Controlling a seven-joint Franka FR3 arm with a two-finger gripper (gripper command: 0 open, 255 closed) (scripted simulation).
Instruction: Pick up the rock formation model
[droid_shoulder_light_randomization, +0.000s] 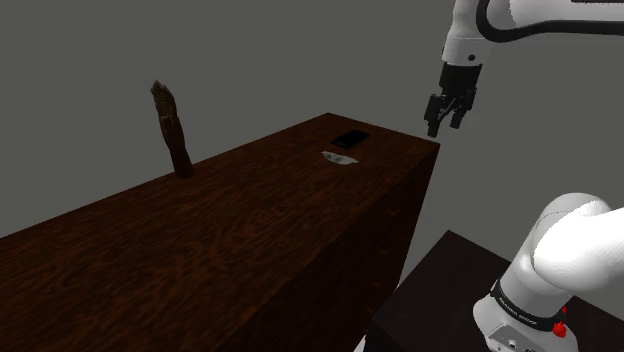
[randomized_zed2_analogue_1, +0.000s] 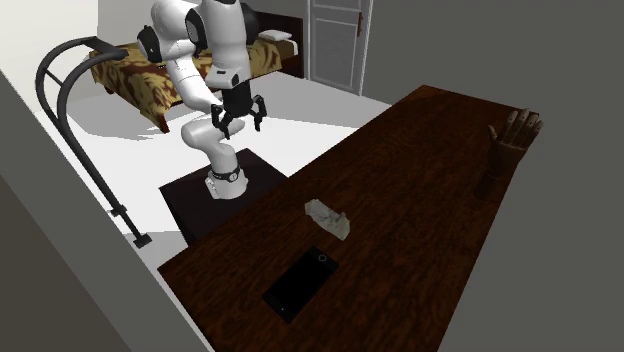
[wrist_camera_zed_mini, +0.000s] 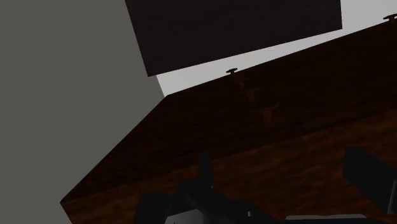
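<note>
Hangs in the air with jaws apart and nothing between them, just off the long side of the dark wooden worktop (droid_shoulder_light_randomization: 250, 235) and higher than its top, above the dark box stand (randomized_zed2_analogue_1: 192, 196) set against that side. Finds the rock formation model (randomized_zed2_analogue_1: 327, 217), a small pale grey lump, lying on the worktop near one end and about midway across its width, well apart from the jaws and untouched. Places a flat black phone (randomized_zed2_analogue_1: 299, 282) on the worktop too, near the model and closer to the end edge. Shows a brown wooden hand model (randomized_zed2_analogue_1: 510, 145) standing upright at the worktop's opposite long edge, well along from the other two. Looks, from the wrist, past the separated jaws onto the worktop's edge and side face, with small knobs (wrist_camera_zed_mini: 233, 71) sticking out of that face; cannot tell what lies behind them. Takes in, from the second exterior view, the room beyond the worktop: a bed (randomized_zed2_analogue_1: 150, 80) with a patterned cover, a white panelled door (randomized_zed2_analogue_1: 335, 40) and pale floor (randomized_zed2_analogue_1: 300, 110). Gives, from the shoulder view, plain grey behind the worktop.
</note>
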